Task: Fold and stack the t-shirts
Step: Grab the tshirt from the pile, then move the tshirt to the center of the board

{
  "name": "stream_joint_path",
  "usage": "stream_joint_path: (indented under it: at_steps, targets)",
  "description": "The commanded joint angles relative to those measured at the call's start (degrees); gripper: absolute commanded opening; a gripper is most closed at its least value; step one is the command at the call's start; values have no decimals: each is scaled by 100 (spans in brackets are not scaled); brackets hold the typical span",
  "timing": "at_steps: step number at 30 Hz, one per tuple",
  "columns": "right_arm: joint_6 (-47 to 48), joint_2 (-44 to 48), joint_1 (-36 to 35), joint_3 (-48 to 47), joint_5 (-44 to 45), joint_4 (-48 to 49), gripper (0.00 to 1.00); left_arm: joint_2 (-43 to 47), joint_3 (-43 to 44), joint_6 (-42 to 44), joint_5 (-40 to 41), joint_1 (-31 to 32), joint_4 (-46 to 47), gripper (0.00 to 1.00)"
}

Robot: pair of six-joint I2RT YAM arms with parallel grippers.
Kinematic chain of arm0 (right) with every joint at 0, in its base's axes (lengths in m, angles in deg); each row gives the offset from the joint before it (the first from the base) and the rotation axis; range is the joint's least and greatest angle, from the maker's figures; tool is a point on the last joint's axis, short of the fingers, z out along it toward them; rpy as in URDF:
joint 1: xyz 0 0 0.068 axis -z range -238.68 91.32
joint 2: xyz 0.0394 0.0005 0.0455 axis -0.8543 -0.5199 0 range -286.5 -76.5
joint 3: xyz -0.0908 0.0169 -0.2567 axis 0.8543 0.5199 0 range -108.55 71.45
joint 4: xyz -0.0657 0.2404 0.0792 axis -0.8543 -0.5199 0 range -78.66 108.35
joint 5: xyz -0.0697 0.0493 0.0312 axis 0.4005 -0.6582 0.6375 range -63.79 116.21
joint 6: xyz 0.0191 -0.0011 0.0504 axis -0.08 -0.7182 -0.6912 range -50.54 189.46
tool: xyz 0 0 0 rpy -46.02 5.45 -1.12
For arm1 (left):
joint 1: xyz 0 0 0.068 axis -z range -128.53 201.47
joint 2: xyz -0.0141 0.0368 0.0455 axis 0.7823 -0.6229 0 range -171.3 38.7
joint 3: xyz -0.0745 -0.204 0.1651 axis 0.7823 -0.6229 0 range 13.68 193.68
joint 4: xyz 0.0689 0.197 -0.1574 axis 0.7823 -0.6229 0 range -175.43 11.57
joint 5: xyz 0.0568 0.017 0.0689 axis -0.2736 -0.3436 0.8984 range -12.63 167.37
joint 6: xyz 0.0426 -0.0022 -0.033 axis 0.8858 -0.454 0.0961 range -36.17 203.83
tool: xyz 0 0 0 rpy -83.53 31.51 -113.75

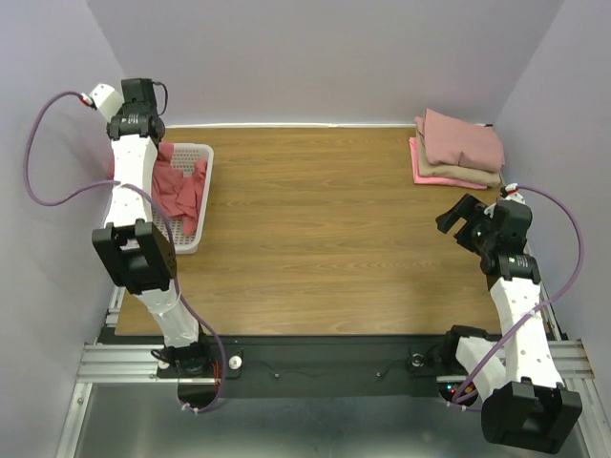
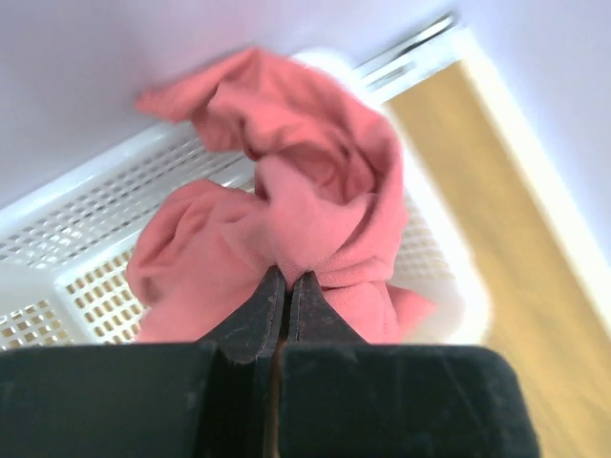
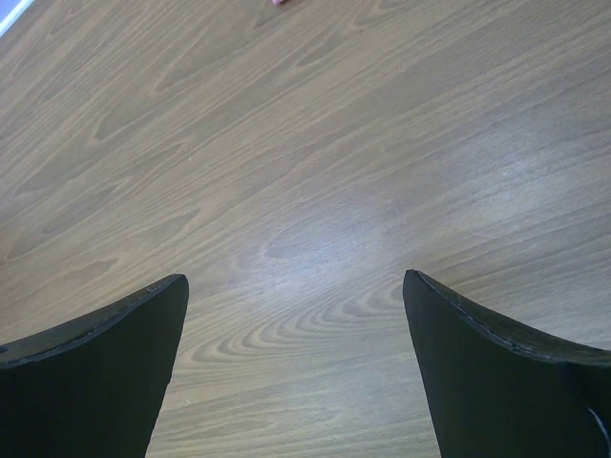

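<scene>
Only the left wrist view shows the left gripper point(image 2: 286, 279) clamped on the coral-red shirt point(image 2: 325, 181) — overhead it's hidden; right gripper point(image 3: 294, 277) gapes apart.

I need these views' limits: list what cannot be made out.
Left wrist: how much coral-red shirt the shut left tool pinches, hidden by its fingers.
Top view: that tool, hidden behind its arm above the basket.
Right wrist: folded stack, cut off by the top edge; only a pink sliver shows.

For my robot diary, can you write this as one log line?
left gripper: shut on coral-red shirt in basket | right gripper: open, empty | folded stack: far-right corner
</scene>
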State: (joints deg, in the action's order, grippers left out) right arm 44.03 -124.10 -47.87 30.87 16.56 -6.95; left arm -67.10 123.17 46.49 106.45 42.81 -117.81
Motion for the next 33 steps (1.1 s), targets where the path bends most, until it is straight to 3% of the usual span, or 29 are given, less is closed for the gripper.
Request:
stream_joint_path:
  at_steps: [1,11,14,18,19,21,27,33]
  targets:
    - [73,162,-9,-126,-72,166,100,665,642,69,397,224,-264,0]
    - [82,286,-9,-117,-81,166,100,1447,1785,657,-16,532,228,0]
    - [82,303,-9,-117,-81,166,100,1606,1909,1112,-700,541,903,0]
    - [82,312,-9,-135,-116,166,100,1799,2269,1387,-2052,541,1440,0]
    - [91,312,-9,-135,-116,166,100,1860,2235,1414,-2717,541,1772,0]
    - [82,312,-9,-126,-125,166,100,2071,2182,1336,-3763,576,2169,0]
    - [82,373,-9,-117,-195,174,100,2431,2024,984,-5436,849,2803,0]
    - [65,391,-9,-161,-213,174,100,2380,1883,658,-6194,2174,3366,0]
